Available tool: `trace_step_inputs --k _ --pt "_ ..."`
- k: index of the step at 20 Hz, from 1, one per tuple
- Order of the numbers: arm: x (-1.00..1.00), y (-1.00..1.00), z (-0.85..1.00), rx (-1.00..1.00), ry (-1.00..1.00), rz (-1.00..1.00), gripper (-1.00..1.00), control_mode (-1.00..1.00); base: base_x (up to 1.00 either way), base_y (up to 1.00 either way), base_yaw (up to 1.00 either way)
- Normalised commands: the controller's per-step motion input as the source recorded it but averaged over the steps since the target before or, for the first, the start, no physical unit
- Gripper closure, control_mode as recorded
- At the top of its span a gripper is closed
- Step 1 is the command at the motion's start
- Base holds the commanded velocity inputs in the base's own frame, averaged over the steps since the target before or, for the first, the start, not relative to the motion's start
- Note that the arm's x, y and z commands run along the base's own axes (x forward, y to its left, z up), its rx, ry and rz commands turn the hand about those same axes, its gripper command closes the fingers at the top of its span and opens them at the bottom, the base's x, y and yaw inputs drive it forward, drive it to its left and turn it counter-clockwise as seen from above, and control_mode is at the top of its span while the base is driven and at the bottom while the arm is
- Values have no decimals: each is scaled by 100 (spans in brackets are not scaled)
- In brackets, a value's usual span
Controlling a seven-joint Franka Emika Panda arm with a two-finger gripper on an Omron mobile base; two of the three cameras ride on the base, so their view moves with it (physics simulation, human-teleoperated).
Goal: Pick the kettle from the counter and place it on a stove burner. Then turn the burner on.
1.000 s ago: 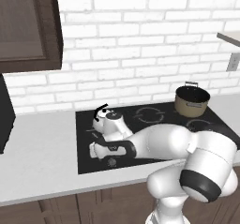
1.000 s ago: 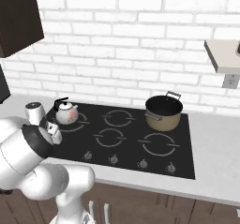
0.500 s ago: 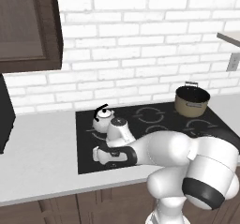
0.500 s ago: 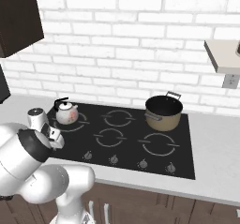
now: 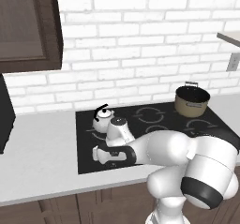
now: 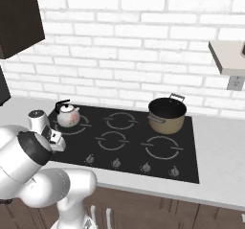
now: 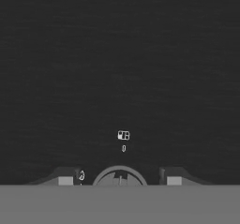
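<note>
Your kettle sits on the cooktop, on the back-left burner, upright, with its black handle arched on top. The tool hangs low over the cooktop's front-left edge, near a knob, with nothing in it; its tips stand apart either side of that knob. A tan pot sits on the back-right ring, well apart from the kettle. The surface runs pale to the left.
</note>
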Motion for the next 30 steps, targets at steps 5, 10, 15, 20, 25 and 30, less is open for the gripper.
trace_step_inputs --k 5,10,15,20,25,30 --pt "0 0 0 0 0 0 100 -100 0 0 0" --pt "-6 0 1 0 -7 12 100 -100 0 0 0" --pt "-6 9 14 -6 -13 39 100 -100 0 0 0" --pt "0 14 17 -7 -7 40 100 -100 0 0 0" --pt "0 30 17 -9 0 32 100 -100 0 0 0" --pt "0 24 6 -6 1 16 100 -100 0 0 0"
